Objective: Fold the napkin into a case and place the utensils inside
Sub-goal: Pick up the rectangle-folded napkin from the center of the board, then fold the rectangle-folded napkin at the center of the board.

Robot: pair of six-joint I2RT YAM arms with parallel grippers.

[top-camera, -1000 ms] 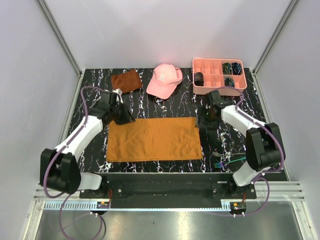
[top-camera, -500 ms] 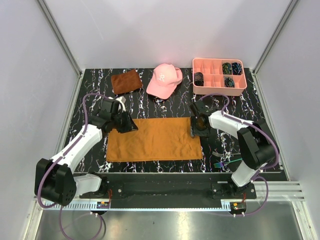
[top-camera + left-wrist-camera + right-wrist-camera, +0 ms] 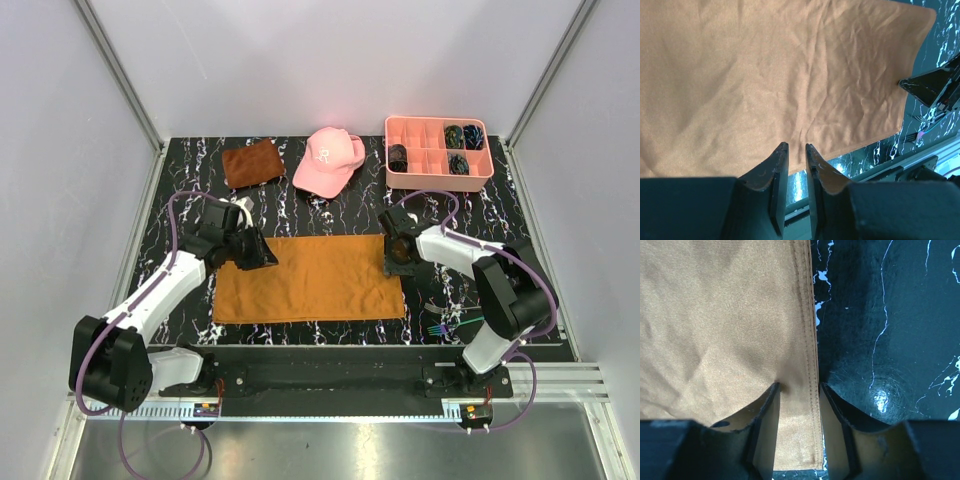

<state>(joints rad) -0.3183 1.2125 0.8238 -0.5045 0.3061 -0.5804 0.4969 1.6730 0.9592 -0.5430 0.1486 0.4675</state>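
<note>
The napkin point(image 3: 308, 278) lies flat near the table's point(image 3: 330, 212) near edge, an orange-brown rectangle with its long side running left to right. The left claw point(image 3: 795, 155) hovers above its far left part. The right claw point(image 3: 799, 390), fingers apart, straddles its right hem.

White emblem on pink cap point(image 3: 327, 162), unreadable

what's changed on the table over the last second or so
The right pincer shifted a little at the napkin's far right corner and now straddles its hemmed edge, narrowing but not yet pinching it. The left pincer shifted a little right above the far left part, barely open. The napkin, cap, tray and utensils stayed put.
</note>
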